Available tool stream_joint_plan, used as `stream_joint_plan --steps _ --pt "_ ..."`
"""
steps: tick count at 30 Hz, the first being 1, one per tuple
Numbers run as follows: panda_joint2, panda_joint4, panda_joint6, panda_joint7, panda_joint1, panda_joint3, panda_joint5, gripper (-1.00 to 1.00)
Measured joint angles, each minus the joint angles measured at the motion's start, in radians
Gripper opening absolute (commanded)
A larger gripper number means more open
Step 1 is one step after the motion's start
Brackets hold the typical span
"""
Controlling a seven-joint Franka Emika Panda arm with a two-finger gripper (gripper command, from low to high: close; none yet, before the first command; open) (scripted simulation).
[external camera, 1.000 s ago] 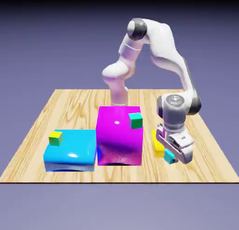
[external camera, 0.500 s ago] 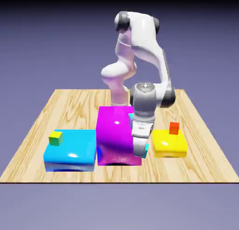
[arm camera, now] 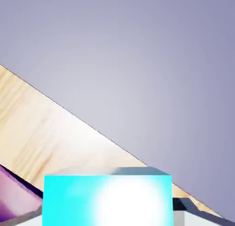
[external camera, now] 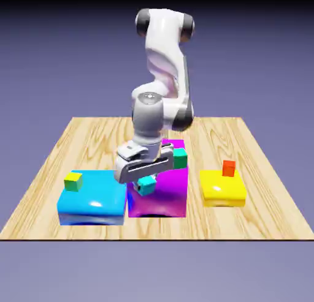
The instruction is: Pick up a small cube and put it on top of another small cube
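Desk stock, cube in transit

Magenta block; cyan block carrying yellow-topped cube; hand clamped on light cyan cube, aloft before the magenta block. Likely light, rigid, glossy: grip opposite flat faces.

The small cube is light cyan; the other small cube has a yellow top and green sides. The bench shows pale wood grain, the big blocks cyan, magenta and yellow.
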Motion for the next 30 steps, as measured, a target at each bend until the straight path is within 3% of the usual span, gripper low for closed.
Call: stream_joint_plan --steps 30 --pt "-0.305 -0.169 0.033 1.305 -0.213 -0.234 -0.438 -1.0"
